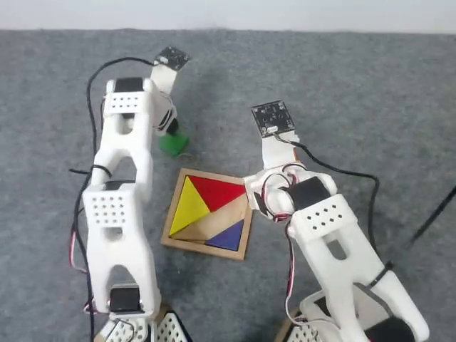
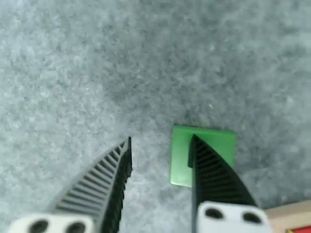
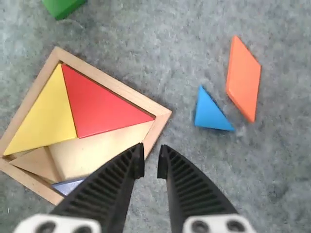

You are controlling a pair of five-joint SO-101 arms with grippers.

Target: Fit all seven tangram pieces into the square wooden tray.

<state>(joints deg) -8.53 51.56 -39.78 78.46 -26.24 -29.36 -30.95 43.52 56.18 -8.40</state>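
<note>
The square wooden tray (image 1: 172, 214) holds a yellow triangle (image 1: 188, 203), a red triangle (image 1: 217, 191) and a blue-purple triangle (image 1: 226, 235). A green square (image 1: 173, 144) lies on the carpet beyond the tray. My left gripper (image 2: 160, 148) is open at it, one finger (image 2: 206, 170) over the green square (image 2: 214, 141), the other on the bare carpet beside it. My right gripper (image 3: 150, 153) hovers over the tray's rim (image 3: 163, 116), its fingers almost together with nothing between them. A light blue triangle (image 3: 210, 114) and an orange parallelogram (image 3: 244, 77) lie on the carpet outside the tray.
Grey carpet covers the table. Part of the tray's floor (image 3: 107, 148) is bare wood next to a tan piece (image 3: 34, 162). A corner of the tray (image 2: 291, 213) is close to the left gripper. Black cables (image 1: 356, 174) trail from both arms.
</note>
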